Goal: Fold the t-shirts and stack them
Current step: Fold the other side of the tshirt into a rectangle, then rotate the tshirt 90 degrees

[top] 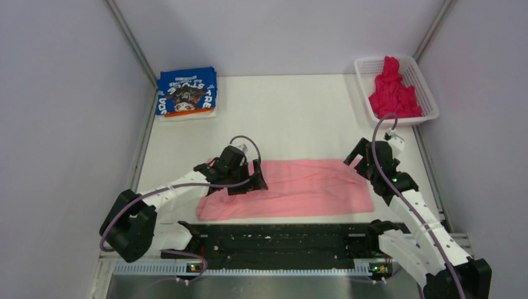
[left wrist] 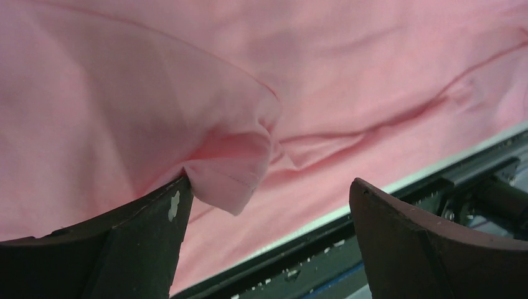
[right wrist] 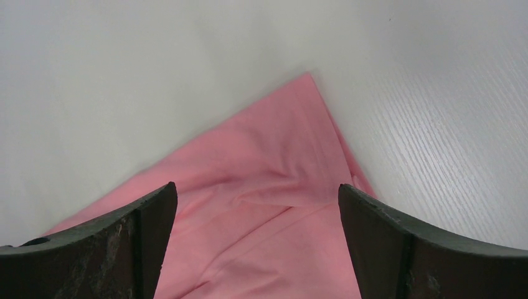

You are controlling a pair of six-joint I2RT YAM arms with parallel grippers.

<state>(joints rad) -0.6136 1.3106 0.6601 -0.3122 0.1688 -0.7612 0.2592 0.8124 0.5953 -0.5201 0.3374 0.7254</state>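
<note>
Pink t-shirt (top: 299, 187), left gripper (top: 254, 179) and right gripper (top: 359, 159) over its ends, jaws apart, white table (top: 299, 112) beyond its far edge.

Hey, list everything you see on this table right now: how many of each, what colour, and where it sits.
pink t-shirt: one, light pink, spread flat at the middle of the table's near side
blue t-shirt: one, blue with white lettering and dark print, folded, far left corner
magenta t-shirt: one, magenta, bunched up inside the basket
basket: one, white mesh, far right corner
table: one, white, under everything
black rail: one, black, along the near edge between the arm bases
left gripper: one, dark fingers, open, over the pink t-shirt's left part, a lifted fold of cloth beside one finger
right gripper: one, dark fingers, open, above the pink t-shirt's far right corner
</note>
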